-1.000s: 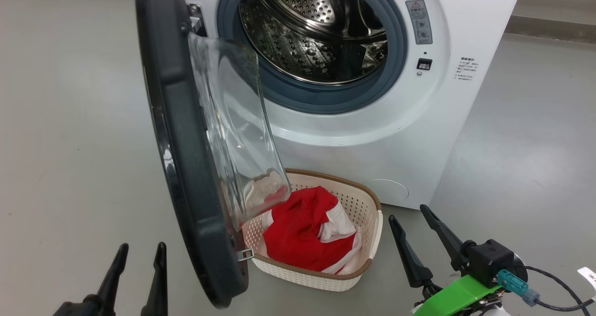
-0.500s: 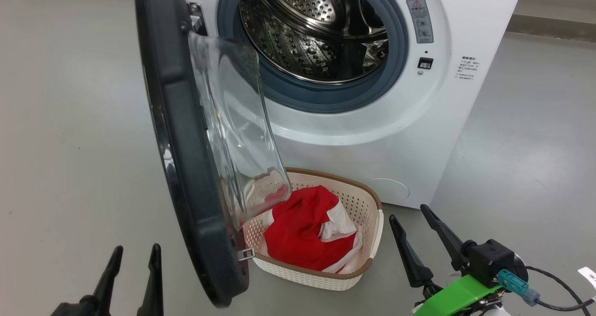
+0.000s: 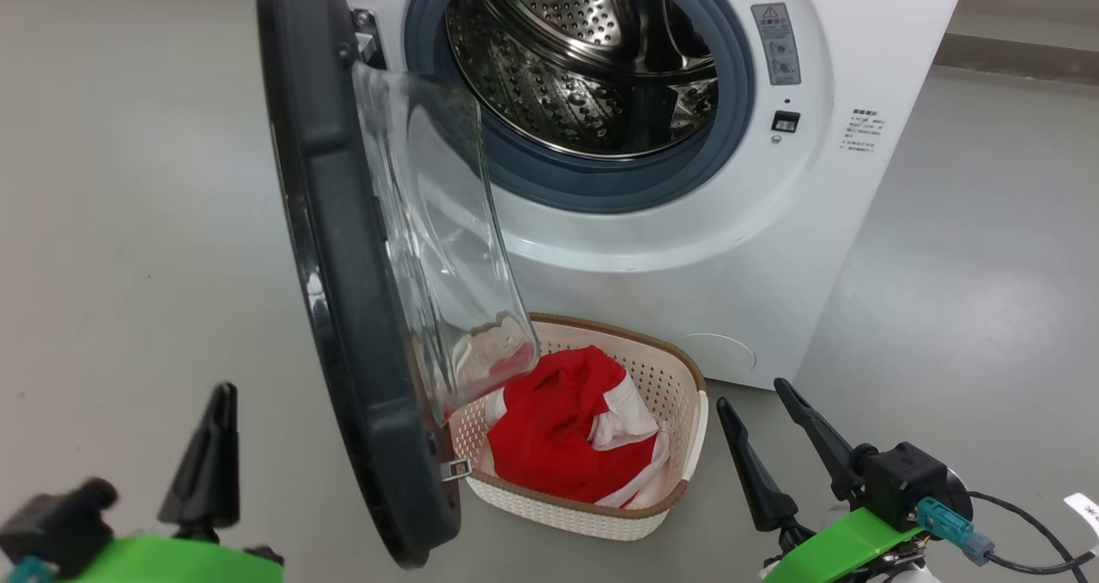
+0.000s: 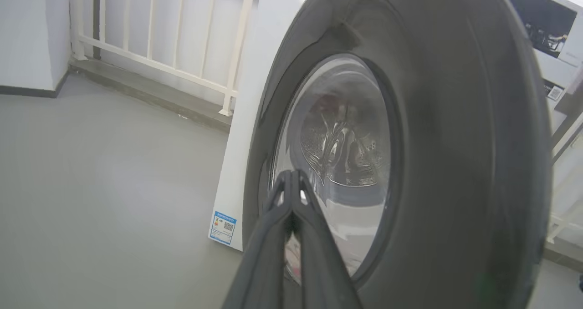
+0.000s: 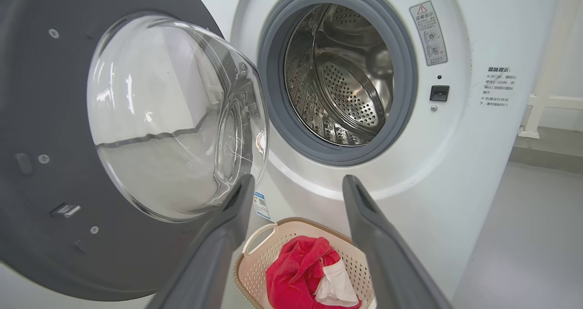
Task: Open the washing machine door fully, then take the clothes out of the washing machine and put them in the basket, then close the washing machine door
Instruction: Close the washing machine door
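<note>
The door [image 3: 343,308] stands open, and the clothes [image 3: 549,437] lie in the basket [image 3: 687,368] below it. Our left gripper [image 4: 292,177] is squeezed together by the door's outside, we think to push it shut. Our right gripper [image 3: 752,392] is spread apart, empty.

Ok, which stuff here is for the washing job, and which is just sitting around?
For the job: washing machine door, washing machine, red clothes, basket.
Just sitting around: white railing, grey floor.
</note>
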